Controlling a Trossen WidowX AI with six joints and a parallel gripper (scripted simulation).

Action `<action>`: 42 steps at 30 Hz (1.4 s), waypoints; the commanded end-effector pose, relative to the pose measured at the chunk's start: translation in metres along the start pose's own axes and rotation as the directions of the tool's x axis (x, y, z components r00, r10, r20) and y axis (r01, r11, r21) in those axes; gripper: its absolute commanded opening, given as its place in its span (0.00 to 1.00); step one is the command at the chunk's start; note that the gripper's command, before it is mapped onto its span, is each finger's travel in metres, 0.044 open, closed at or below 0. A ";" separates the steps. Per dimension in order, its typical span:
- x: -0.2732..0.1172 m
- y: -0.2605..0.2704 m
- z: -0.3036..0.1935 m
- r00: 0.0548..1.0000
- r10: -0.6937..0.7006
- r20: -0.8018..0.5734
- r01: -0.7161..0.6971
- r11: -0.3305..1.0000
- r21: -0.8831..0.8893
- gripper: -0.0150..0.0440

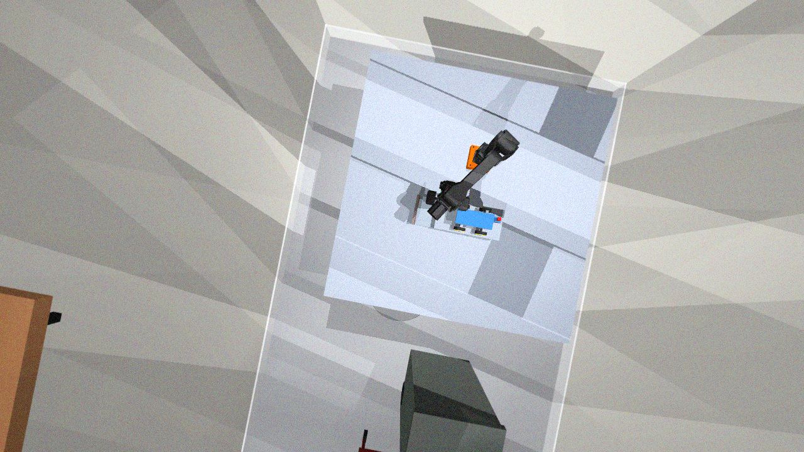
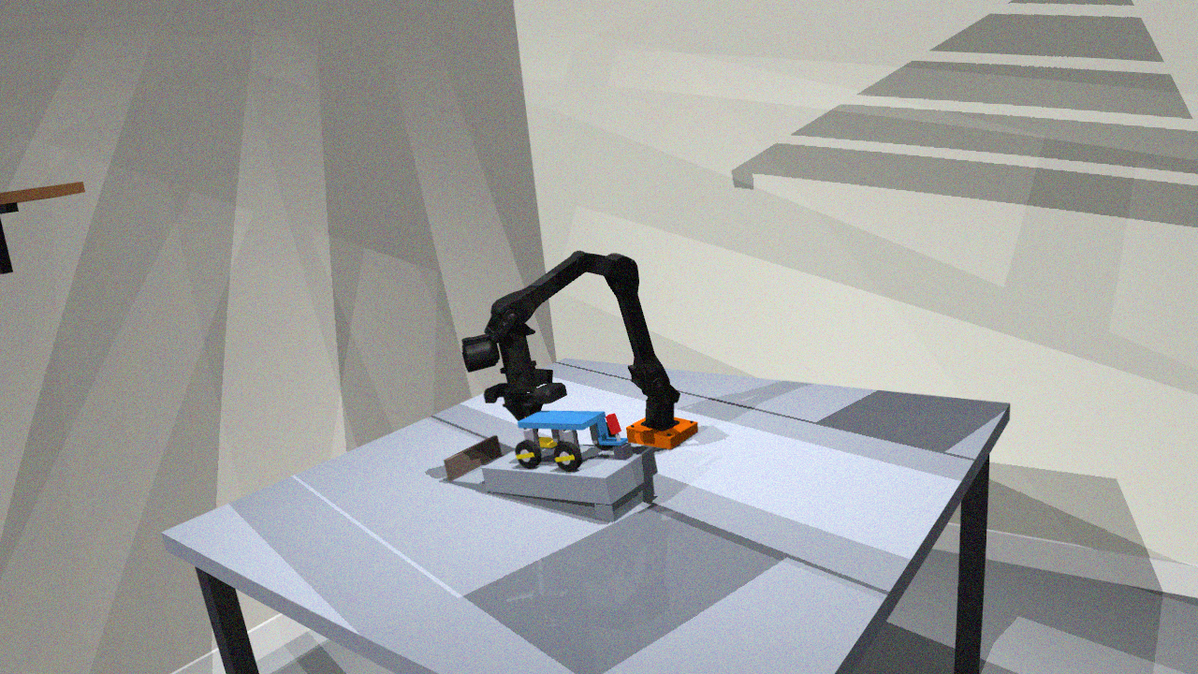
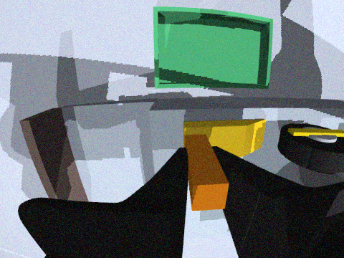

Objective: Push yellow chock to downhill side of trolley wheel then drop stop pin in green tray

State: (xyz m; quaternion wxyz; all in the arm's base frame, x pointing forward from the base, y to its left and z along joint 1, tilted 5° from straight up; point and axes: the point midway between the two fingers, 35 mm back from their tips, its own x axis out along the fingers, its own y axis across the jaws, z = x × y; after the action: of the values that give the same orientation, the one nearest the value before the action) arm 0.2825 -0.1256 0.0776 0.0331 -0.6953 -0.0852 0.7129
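The blue trolley (image 1: 475,219) (image 2: 561,419) stands on the grey ramp (image 2: 544,484). The red-headed stop pin (image 1: 498,219) (image 2: 612,424) is at its uphill end. My gripper (image 3: 197,154) is shut on the orange handle (image 3: 208,161) of the yellow chock (image 3: 233,139) (image 2: 547,442). The chock is low over the ramp, downhill of a trolley wheel (image 3: 301,154), with a gap between them in the wrist view. Whether its base touches the ramp is unclear; the black rubber is hidden. The green tray (image 3: 156,46) lies beyond the ramp in the wrist view.
A brown end board (image 1: 416,209) (image 2: 473,458) (image 3: 43,143) stands at the ramp's low end, left of the gripper in the wrist view. The arm's orange base (image 1: 472,157) (image 2: 662,432) is on the table behind the trolley. The arm covers the tray in the top view.
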 end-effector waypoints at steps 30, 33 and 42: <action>0.000 -0.020 0.000 1.000 0.001 0.000 -0.001 1.000 0.000 0.25; 0.000 -0.020 0.000 1.000 0.001 0.000 -0.001 1.000 0.000 0.25; 0.000 -0.020 0.000 1.000 0.001 0.000 -0.001 1.000 0.000 0.52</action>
State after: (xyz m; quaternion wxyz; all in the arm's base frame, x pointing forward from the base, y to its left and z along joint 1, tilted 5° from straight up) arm 0.2815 -0.1061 0.0811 0.0326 -0.6956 -0.0837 0.7128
